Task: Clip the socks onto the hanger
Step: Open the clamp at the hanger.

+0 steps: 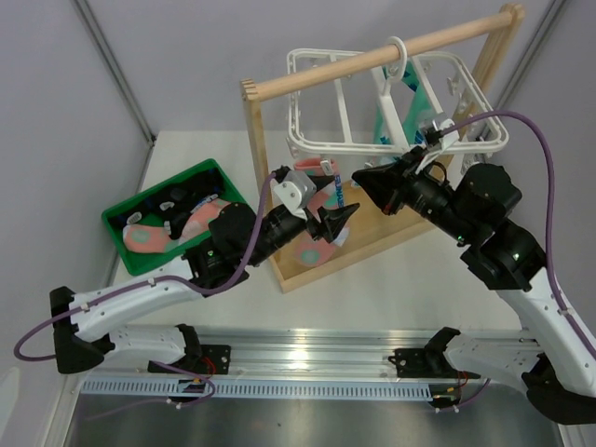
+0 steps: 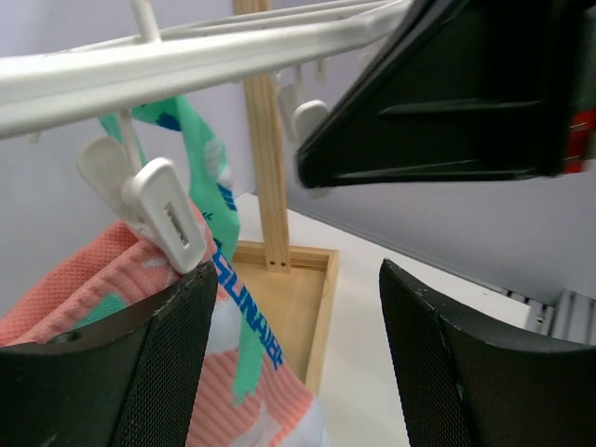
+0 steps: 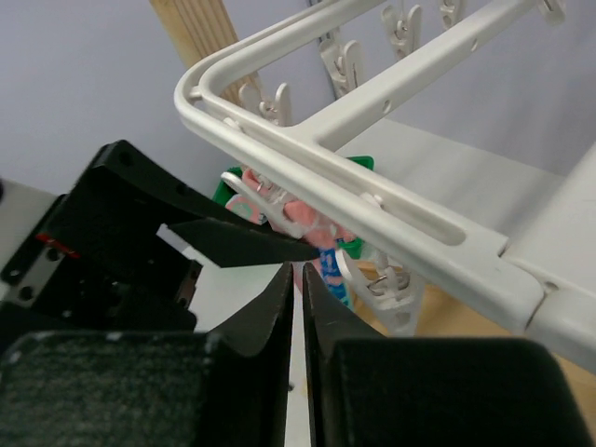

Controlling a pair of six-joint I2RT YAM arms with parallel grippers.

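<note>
At the far left, the green bin (image 1: 158,189) is seen on the worktop (image 1: 391,298), with a second pink sock (image 1: 144,239) and the black socks (image 1: 177,198) lying in it, so more clipping is judged to be owed; moving right, the left fingers (image 1: 343,219) are held up under the near edge of the hanger (image 2: 186,65), spread wide with nothing between them; the pink sock (image 2: 84,279) is draped just behind one of them, its cuff met by a white clip (image 2: 168,216) that appears to bite it, though how deep the bite goes cannot be told; a teal sock (image 2: 191,130) is hung just behind; further right, the right fingers (image 1: 363,177) are pointed in from the other side, pressed all but together, and nothing is seen held in them; the hanger is carried by its hook alone on the wooden rack (image 1: 466,29).

Now the hazards. The two sets of fingers are packed very near each other, so a knock is risked if either is swung before the other is cleared. The hanger is free to swing, so a nudge could jerk the clip and shake the cuff loose. If the bite is shallow, the pink sock could be dragged out by a withdrawing left arm, since fabric rests against its finger. Were the clip squeezed by the right fingers, the sock would be dropped. The teal sock could be snagged.
</note>
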